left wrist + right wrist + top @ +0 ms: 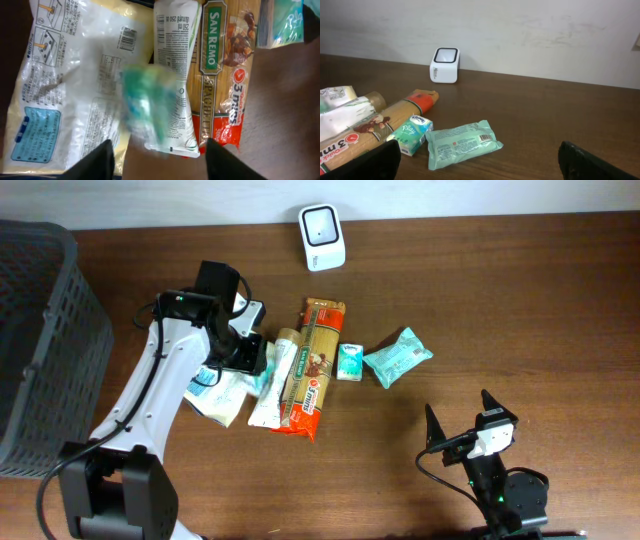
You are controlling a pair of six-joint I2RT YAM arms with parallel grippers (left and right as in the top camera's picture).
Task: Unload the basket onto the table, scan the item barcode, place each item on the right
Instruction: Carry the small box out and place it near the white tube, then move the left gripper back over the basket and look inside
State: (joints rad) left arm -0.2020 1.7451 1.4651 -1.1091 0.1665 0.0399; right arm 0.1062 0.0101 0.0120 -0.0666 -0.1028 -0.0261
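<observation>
- Left gripper: fingers spread apart, pointing down over the pile of goods left of table centre.
- Green-and-white packet: smeared by blur, just ahead of the open fingertips, over the seam between white pouch and tube. Cannot tell whether touching either finger.
- White pouch: flat at 9 o'clock of the packet, printed side up, a small barcode near its far corner.
- White tube: lying flat, touching the pouch on one side and the spaghetti pack on the other, at 3 o'clock of the pouch.
- Small tissue pack: just beside the spaghetti at its 3 o'clock.
- Teal wipes pack: next along at 3 o'clock, tilted, label with barcode facing up.
- Barcode scanner: upright at 12 o'clock of the pile, near the far table edge, well apart from both grippers.
- Right gripper: jaws spread wide and empty, at about 5 o'clock of the wipes pack, facing the scanner.
- Grey basket: at the table's 9 o'clock edge.
</observation>
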